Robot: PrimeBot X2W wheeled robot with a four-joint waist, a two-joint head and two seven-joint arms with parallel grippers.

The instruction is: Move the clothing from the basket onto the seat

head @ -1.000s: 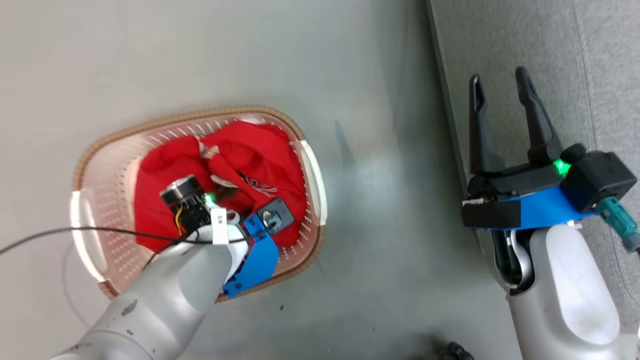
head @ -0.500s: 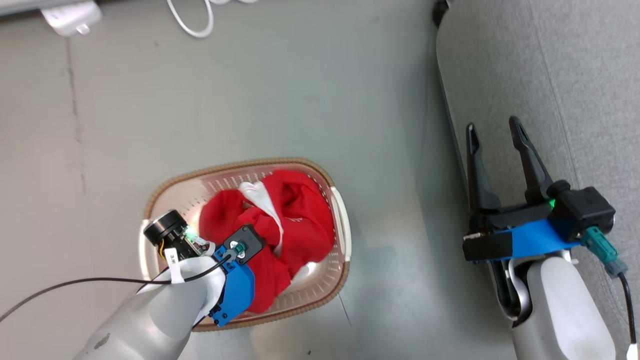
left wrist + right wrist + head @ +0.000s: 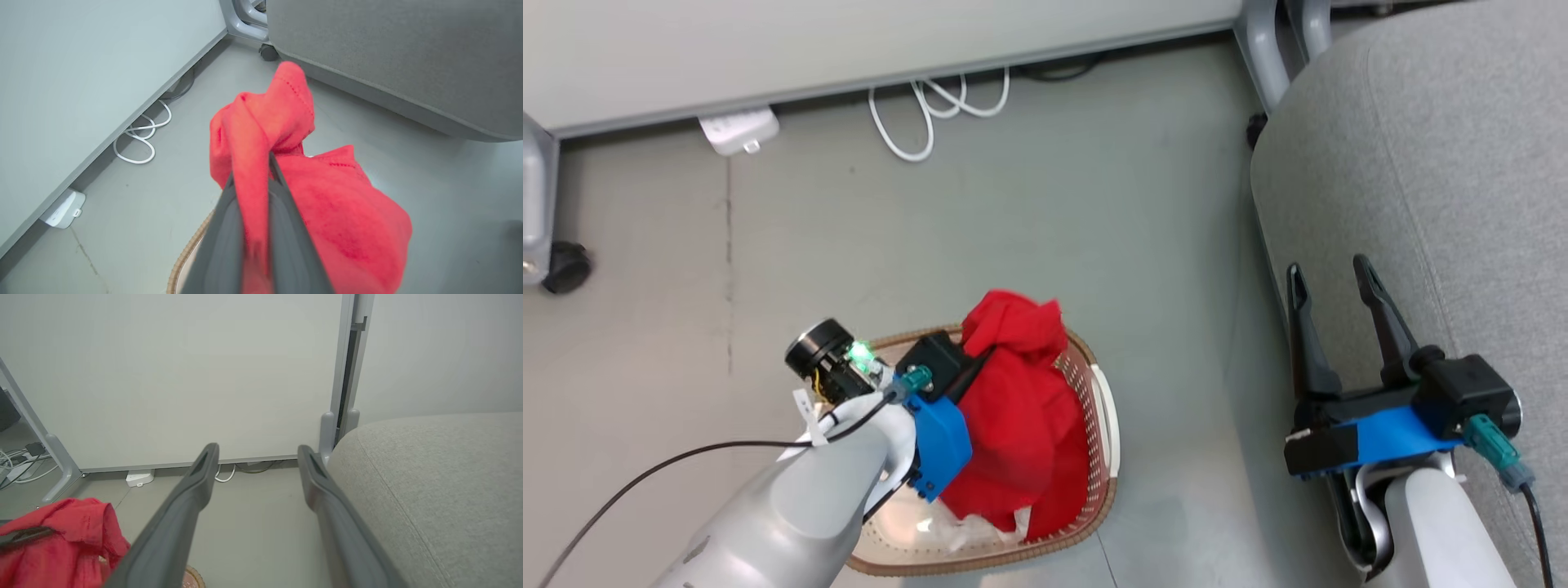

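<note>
Left jaws pinch only a thin fold of red sports clothing [image 3: 1021, 408] above the white perforated plastic basket [image 3: 1107, 416]; it could slip free. Right jaws gape wide, empty.

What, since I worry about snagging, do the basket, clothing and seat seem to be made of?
Basket: probably rigid plastic, glossy perforated walls, brown woven-look rim. Clothing: soft matte red fabric, seemingly knit; it drapes in folds. Seat: light grey woven upholstery, matte, with visible weave and seam.
</note>
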